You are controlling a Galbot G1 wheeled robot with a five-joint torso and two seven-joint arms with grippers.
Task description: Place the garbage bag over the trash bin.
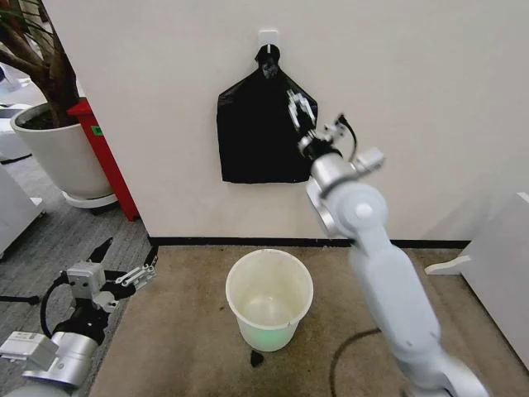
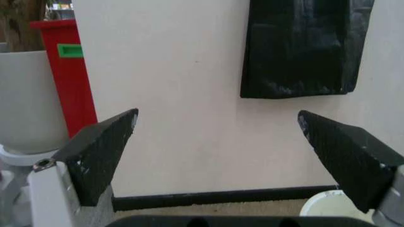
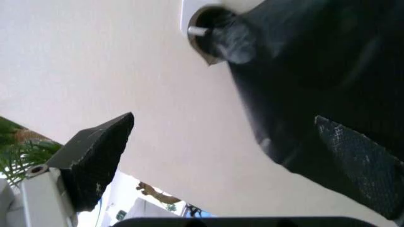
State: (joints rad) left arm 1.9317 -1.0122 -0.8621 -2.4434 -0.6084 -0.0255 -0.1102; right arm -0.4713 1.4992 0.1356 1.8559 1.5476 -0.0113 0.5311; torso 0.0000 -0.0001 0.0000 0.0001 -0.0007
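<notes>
At about 10 o'clock in the head view stands a white plant pot point(image 1: 62, 153) holding soil and a tree trunk, with a red box point(image 1: 106, 157) just beside it against the wall. At 8 o'clock the left gripper point(image 1: 126, 263) waits low over the carpet, its jaws spread wide and holding nothing.

At 12 o'clock the garbage bag point(image 1: 256, 132) hangs flat against the wall from a white hook point(image 1: 267, 37), gathered to a knot at the top. It looks thin, light and limp, glossy enough to slip, and I judge it would tear if tugged hard against the hook. The sensible hold is 1 pinch on the upper shoulder near the knot, lifting up and off.

At 6 o'clock, directly below the bag and well apart from it, the trash bin point(image 1: 269, 299) sits upright on the carpet. It is bare inside, with no liner yet.

At 1 o'clock the right gripper point(image 1: 301, 107) is raised at the bag's upper right edge, jaws parted, with 1 pad in front of the plastic and nothing clamped.
</notes>
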